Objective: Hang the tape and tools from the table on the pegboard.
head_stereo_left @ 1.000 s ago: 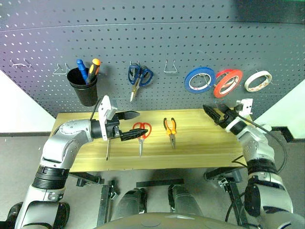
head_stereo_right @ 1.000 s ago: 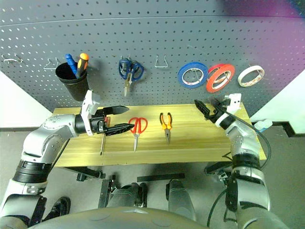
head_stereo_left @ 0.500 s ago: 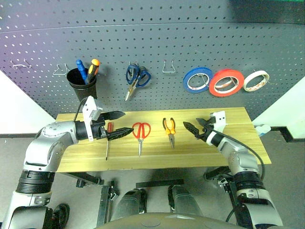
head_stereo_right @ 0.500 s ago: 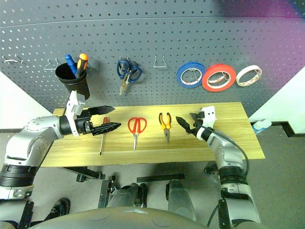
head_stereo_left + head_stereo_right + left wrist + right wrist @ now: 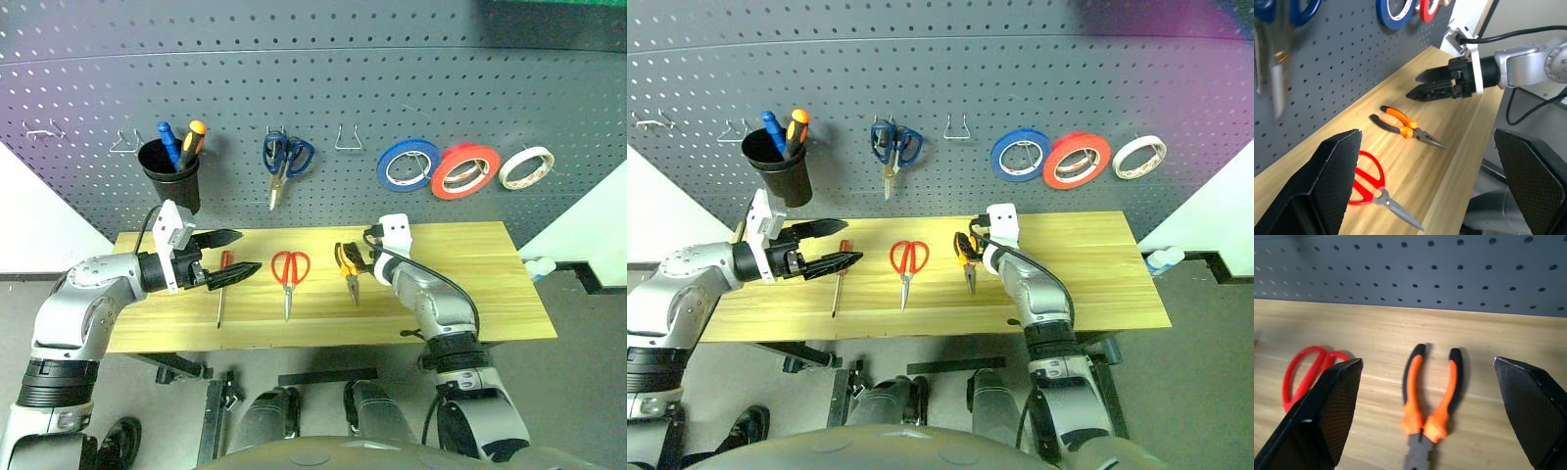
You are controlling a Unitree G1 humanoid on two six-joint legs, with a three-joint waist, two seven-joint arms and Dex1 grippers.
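The red tape [image 5: 466, 169] hangs on the dark-grey pegboard [image 5: 313, 78], between a blue roll and a white roll. On the light-wood table [image 5: 470, 284] lie the red-handled scissors [image 5: 289, 270], the orange-and-black pliers [image 5: 1430, 396] and the slim red-handled screwdriver [image 5: 224, 261]. My right gripper [image 5: 1413, 86] is open and hovers low just to the right of the pliers' handles, pointing at them. My left gripper [image 5: 249, 252] is open and empty above the screwdriver's handle, to the left of the scissors.
Blue-handled scissors [image 5: 286, 157], a blue roll [image 5: 409, 164] and a white roll [image 5: 527, 166] hang on the board. A black cup [image 5: 170, 176] holds blue and orange screwdrivers. One bare wire hook [image 5: 348, 137] sits between scissors and rolls, others [image 5: 125, 144] at the left.
My right arm has swung left and down from below the tape rolls to the pliers. My left gripper has drawn back to the left, away from the red scissors.
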